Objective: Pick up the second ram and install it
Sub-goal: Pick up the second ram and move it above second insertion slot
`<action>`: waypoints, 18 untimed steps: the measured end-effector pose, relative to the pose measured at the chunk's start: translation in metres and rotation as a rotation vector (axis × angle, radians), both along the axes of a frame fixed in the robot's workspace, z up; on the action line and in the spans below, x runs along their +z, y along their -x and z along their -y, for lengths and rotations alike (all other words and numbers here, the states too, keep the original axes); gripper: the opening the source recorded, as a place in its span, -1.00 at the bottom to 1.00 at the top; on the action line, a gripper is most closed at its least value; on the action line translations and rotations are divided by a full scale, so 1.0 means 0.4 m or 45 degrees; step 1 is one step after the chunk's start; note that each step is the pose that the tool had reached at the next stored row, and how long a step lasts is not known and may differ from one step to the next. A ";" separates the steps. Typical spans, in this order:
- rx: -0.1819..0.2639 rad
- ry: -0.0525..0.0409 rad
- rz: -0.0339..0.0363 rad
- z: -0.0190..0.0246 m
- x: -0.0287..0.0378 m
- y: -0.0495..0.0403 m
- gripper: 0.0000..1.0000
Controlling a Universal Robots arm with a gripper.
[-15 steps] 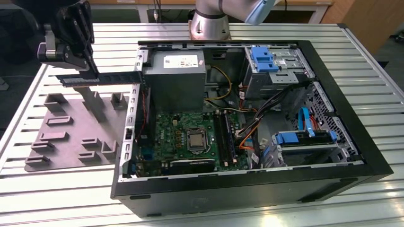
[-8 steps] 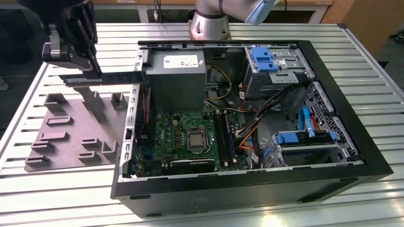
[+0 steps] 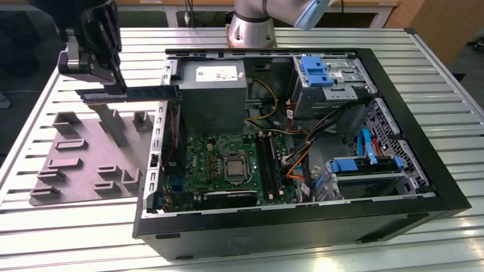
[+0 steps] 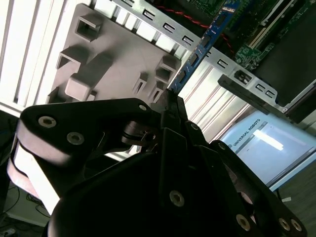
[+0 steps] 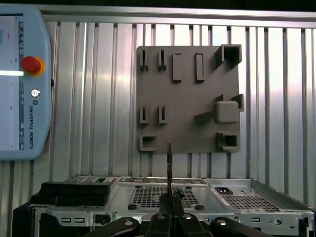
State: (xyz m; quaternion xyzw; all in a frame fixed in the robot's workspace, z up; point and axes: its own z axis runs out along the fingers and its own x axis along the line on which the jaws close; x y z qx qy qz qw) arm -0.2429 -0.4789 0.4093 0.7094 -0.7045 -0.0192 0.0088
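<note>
The gripper (image 3: 112, 88) was clenched near the middle of the second ram (image 3: 147, 93) and held it level in the air. The stick was beside the computer case (image 3: 302, 226), at the case's wall on the exterior view's left, and one end pointed toward the case. The grey fixture plate (image 3: 83, 150) lay just beside that same wall, below the gripper.
</note>
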 end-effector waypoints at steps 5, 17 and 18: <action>0.000 0.000 0.0000 0.000 0.000 -0.008 -0.76; 0.000 0.000 -0.0001 0.000 0.000 -0.030 -0.76; 0.000 0.000 0.0000 0.000 0.000 -0.031 -0.76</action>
